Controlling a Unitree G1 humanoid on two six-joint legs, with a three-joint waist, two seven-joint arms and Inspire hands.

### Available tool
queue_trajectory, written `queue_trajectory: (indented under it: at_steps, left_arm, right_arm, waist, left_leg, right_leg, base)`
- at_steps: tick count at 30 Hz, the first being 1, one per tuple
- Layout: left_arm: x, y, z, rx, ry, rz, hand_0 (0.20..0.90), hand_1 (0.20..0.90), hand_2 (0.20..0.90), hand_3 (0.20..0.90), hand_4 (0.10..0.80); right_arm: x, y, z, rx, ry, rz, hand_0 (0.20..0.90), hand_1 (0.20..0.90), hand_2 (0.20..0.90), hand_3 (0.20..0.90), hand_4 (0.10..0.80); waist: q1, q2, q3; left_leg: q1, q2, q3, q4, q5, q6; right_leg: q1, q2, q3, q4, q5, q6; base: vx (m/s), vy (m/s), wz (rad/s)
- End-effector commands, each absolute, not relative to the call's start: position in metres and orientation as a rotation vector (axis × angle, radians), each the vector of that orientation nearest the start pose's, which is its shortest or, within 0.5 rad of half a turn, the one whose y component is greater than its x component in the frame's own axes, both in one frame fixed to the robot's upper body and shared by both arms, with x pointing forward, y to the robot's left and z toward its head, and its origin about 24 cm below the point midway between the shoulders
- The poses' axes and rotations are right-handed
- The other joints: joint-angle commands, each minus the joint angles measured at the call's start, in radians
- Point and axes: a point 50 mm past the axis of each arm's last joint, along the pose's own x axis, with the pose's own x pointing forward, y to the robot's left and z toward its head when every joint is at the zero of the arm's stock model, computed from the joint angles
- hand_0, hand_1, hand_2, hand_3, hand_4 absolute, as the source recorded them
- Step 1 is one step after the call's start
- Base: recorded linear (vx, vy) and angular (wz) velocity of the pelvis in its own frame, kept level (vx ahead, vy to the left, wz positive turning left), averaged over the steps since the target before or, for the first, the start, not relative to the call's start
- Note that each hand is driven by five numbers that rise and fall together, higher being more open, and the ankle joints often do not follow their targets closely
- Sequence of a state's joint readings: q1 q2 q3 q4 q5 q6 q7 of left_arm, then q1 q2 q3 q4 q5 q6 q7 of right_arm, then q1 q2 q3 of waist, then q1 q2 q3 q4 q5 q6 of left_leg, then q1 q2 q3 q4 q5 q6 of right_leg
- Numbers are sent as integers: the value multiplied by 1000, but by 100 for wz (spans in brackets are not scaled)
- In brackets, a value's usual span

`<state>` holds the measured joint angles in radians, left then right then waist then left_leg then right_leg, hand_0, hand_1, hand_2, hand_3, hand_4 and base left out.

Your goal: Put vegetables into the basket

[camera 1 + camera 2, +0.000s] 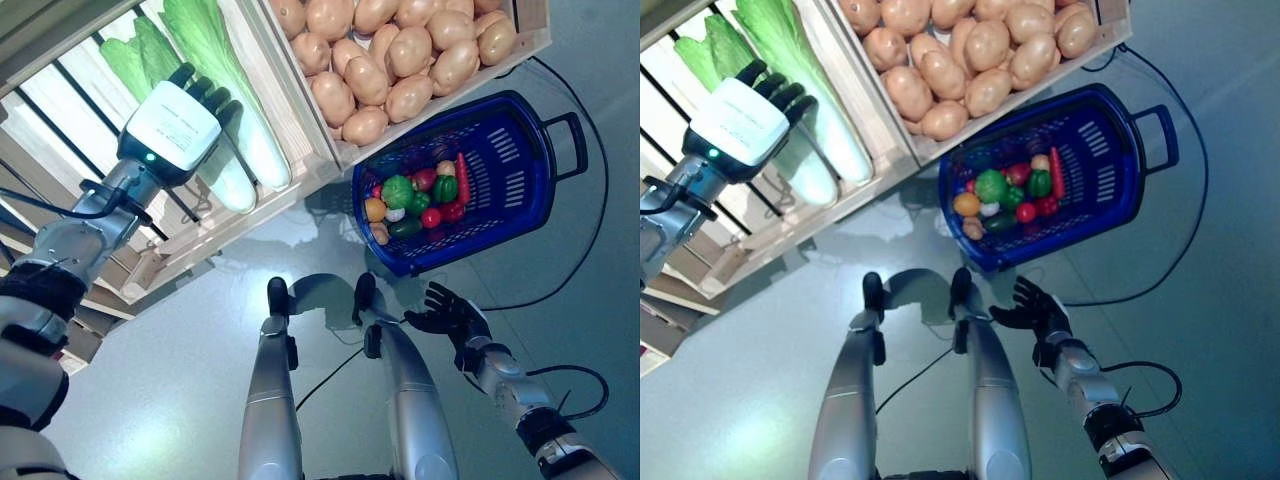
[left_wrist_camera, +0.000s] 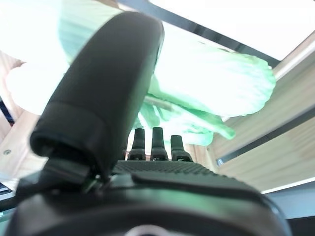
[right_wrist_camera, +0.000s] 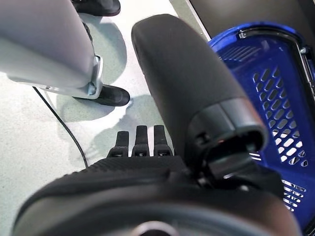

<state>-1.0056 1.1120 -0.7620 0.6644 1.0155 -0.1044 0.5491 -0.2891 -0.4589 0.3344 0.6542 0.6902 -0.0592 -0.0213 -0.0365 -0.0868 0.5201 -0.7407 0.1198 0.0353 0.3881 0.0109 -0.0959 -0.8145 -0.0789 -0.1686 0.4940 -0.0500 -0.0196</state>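
Observation:
My left hand (image 1: 208, 97) is up at the wooden stand with its fingers straight, over a long green-and-white cabbage (image 1: 262, 150) in a crate. In the left wrist view the fingers (image 2: 156, 145) point at the cabbage's leaves (image 2: 216, 83) and the thumb (image 2: 106, 83) stands apart; I cannot tell whether they touch it. The blue basket (image 1: 520, 170) stands on the floor below the stand and holds a green pepper (image 1: 397, 190) with red, orange and green vegetables. My right hand (image 1: 448, 312) is open and empty, just in front of the basket's near rim (image 3: 275, 83).
The wooden stand (image 1: 300, 110) with slanted crates takes up the upper left, and its lower edge overhangs the basket's far side. Bare grey floor lies to the basket's right and around my right hand.

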Motion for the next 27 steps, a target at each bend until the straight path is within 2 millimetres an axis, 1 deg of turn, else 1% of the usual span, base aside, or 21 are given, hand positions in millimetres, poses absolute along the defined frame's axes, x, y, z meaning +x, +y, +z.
queue_trajectory:
  at_steps: [1, 4, 7, 14, 17, 19, 21, 23, 26, 27]
  left_arm:
    - [350, 297, 289, 2299, -568, 403, 900, 900, 900, 900, 800]
    - [350, 300, 290, 2316, -535, 394, 900, 900, 900, 900, 800]
    - [349, 304, 295, 2302, -495, 431, 900, 900, 900, 900, 800]
    - [347, 316, 289, 2301, -394, 430, 900, 900, 900, 900, 800]
    - [345, 325, 288, 2270, -346, 482, 900, 900, 900, 900, 800]
    - [342, 333, 289, 2222, -313, 563, 900, 900, 900, 900, 800]
    - [336, 343, 289, 2142, -318, 670, 900, 900, 900, 900, 800]
    - [333, 349, 285, 2101, -352, 713, 900, 900, 900, 900, 800]
    - [328, 353, 280, 2088, -385, 733, 900, 900, 900, 900, 800]
    - [328, 354, 275, 2097, -397, 721, 900, 900, 900, 900, 800]
  right_arm:
    - [277, -260, -3, 88, 298, -128, 900, 900, 900, 900, 800]
    - [276, -261, -3, 88, 298, -131, 900, 900, 900, 900, 800]
    - [275, -262, -4, 87, 297, -132, 900, 900, 900, 900, 800]
    - [276, -264, -2, 90, 288, -140, 900, 900, 900, 900, 800]
    - [276, -265, -1, 87, 287, -143, 900, 900, 900, 900, 800]
    - [275, -265, -1, 94, 284, -146, 900, 900, 900, 900, 800]
    - [275, -265, -2, 103, 281, -146, 900, 900, 900, 900, 800]
    - [274, -263, -3, 108, 278, -144, 900, 900, 900, 900, 800]
    - [273, -259, -5, 114, 282, -149, 900, 900, 900, 900, 800]
    - [273, -258, -6, 116, 284, -150, 900, 900, 900, 900, 800]
  waist:
    - [-28, 61, 0]
    - [-29, 63, 0]
    - [-27, 66, 0]
    - [-21, 69, 0]
    - [-18, 70, 0]
    - [-15, 68, 0]
    - [-12, 64, 0]
    - [-7, 60, 0]
    - [0, 57, 0]
    - [2, 56, 0]
  left_leg:
    - [-42, 8, 45, 7, 35, -8]
    - [-45, 10, 47, 11, 34, -9]
    - [-50, 13, 50, 14, 33, -7]
    - [-51, 10, 51, 8, 36, -6]
    - [-57, 10, 49, 11, 35, -6]
    - [-61, 11, 47, 15, 34, -5]
    - [-62, 11, 44, 16, 34, -4]
    - [-64, 11, 43, 16, 35, -3]
    - [-62, 9, 40, 13, 35, -2]
    - [-63, 7, 37, 12, 36, -2]
  right_leg:
    - [77, -46, 20, -13, -47, 66]
    - [74, -50, 17, -11, -47, 66]
    - [70, -55, 13, -8, -48, 66]
    - [70, -61, 7, -21, -39, 68]
    - [65, -63, 6, -17, -40, 67]
    - [64, -65, 3, -17, -40, 66]
    - [64, -66, 0, -19, -40, 66]
    - [63, -64, -3, -17, -42, 64]
    - [66, -61, -6, -15, -43, 62]
    - [66, -61, -8, -16, -42, 62]
  base:
    - [0, 0, 0]
    - [11, 7, 5]
    - [3, 3, 1]
    - [0, 0, 0]
    - [0, 0, 0]
    - [0, 0, 0]
    - [-6, -38, -1]
    - [-4, -19, 0]
    - [-2, -23, 1]
    - [-4, -32, 2]
